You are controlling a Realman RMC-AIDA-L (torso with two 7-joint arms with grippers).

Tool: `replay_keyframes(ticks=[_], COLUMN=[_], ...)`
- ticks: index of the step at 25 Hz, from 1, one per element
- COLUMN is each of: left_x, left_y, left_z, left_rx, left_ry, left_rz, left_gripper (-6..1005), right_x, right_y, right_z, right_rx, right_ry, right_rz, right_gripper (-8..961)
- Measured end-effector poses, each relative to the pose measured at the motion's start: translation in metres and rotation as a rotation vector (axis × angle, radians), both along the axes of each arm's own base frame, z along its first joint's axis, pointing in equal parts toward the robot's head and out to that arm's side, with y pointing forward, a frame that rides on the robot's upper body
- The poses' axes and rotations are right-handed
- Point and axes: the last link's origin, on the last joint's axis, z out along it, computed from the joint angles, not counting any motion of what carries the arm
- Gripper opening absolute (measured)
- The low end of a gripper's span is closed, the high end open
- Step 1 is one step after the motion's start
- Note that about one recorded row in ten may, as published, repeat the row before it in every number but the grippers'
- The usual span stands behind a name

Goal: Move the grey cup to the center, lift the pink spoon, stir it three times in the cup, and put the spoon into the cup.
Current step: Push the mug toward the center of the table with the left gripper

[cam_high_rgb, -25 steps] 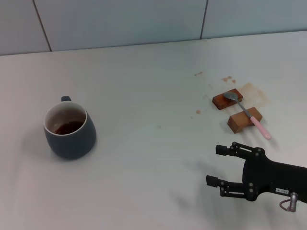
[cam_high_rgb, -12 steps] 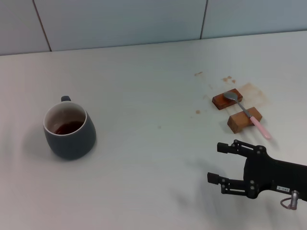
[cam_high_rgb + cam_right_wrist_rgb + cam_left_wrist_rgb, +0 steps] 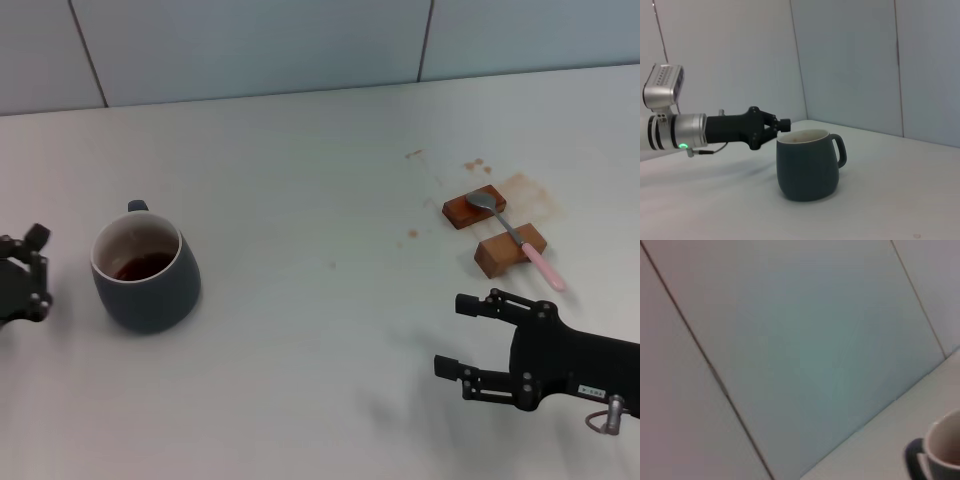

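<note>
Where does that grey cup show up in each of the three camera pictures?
Head view: the cup stands on the table's left side, just right of the left gripper.
Left wrist view: only its rim and handle peek in at the lower right corner.
Right wrist view: it sits mid-picture, whole.
Shared landmark: the cup's small loop handle.

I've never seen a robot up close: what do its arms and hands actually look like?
Both grippers are matte black with thin jointed fingers. The right gripper has a small white label and a metal ring near its wrist. Behind the left gripper, the arm turns into silver metal with a green light and a thin cable.
</note>
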Motion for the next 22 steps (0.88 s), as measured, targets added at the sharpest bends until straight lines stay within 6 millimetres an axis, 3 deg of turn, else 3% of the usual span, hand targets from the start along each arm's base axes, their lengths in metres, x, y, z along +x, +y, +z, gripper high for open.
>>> replay_keyframes(ticks=[13, 22], left_x=[0.02, 0.052], left_y=[0.009, 0.026], left_z=[-0.047, -0.08], left_rx=[-0.048, -0.108], left_ry=[-0.085, -0.161], left_rz=[0.108, 0.163], left_gripper=[-2, -2], right_x=[0.0, 0.002], right_y=[0.0, -0.001], right_z=[0.001, 0.003], right_rx=[0.003, 0.007], right_ry=[-0.001, -0.007], right_rz=[0.003, 0.005], right_gripper=[818, 818])
